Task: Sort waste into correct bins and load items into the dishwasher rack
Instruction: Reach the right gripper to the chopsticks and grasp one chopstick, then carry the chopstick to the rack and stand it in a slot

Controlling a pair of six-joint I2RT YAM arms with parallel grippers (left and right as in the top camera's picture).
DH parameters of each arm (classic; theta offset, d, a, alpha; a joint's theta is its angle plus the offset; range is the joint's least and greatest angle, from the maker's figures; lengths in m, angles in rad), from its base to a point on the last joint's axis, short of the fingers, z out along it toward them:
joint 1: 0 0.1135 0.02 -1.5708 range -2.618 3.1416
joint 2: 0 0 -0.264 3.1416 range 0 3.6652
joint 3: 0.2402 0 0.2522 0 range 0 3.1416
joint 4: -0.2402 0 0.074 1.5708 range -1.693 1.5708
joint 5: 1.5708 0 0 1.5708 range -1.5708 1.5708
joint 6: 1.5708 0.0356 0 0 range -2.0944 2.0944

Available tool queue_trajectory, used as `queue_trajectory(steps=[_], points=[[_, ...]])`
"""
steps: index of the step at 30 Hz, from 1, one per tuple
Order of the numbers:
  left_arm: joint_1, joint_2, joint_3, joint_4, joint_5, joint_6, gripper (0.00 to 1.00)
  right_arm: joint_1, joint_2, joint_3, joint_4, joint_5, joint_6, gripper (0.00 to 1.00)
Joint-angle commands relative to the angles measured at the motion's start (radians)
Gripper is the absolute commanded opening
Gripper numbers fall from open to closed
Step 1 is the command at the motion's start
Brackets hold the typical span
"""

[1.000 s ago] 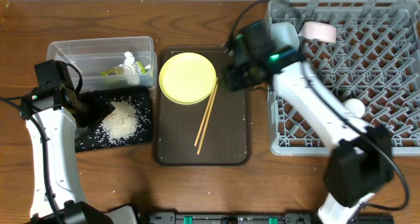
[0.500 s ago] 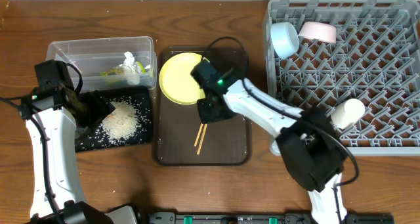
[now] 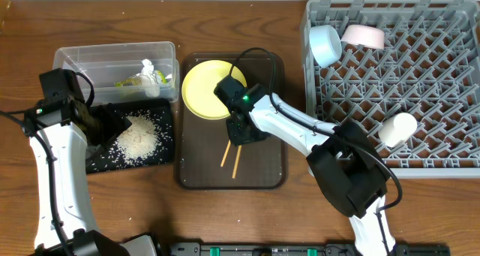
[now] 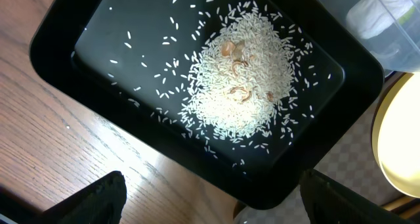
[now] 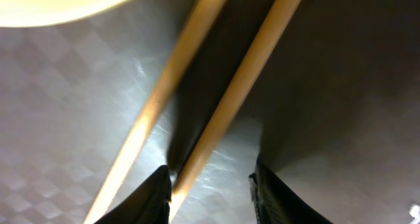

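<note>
Jaws of the right gripper (image 5: 210, 191) are standing apart, straddling one of the wooden chopsticks (image 5: 244, 86) low over the brown serving tray (image 3: 266, 166) — not clamping it. Both sticks are lying just beside the yellow plate (image 3: 201, 91). On the other side, the left gripper (image 4: 223, 207) is hanging wide open above the black tray (image 4: 59, 40), where the rice (image 4: 239, 79) is sitting in a heap. The wrapper (image 3: 133, 80) and tissue (image 3: 148, 67) are lying in the clear tub (image 3: 90, 57) — the blue bowl (image 3: 325, 44), pink bowl (image 3: 364, 36) and cup (image 3: 397, 128) are resting in the grey rack (image 3: 435, 76).
</note>
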Motion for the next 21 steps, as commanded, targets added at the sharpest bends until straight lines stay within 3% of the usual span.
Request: queue_trajectory(steps=[1,3,7,11,21], points=[[0.004,-0.007,0.005,-0.003,-0.005,-0.013,0.87,0.0,0.043,-0.005,-0.018,0.038,0.012,0.36],[0.004,-0.007,0.005,-0.003,-0.005,-0.013,0.87,-0.002,0.043,-0.005,-0.026,0.04,0.011,0.32],[0.004,-0.007,0.005,-0.003,-0.005,-0.013,0.87,-0.015,0.043,-0.005,-0.032,0.039,0.012,0.12],[0.004,-0.007,0.005,-0.003,-0.005,-0.013,0.87,-0.038,0.043,-0.005,-0.047,0.032,0.012,0.03],[0.004,-0.007,0.005,-0.003,-0.005,-0.013,0.87,-0.134,-0.006,-0.002,-0.071,0.032,-0.032,0.01]])
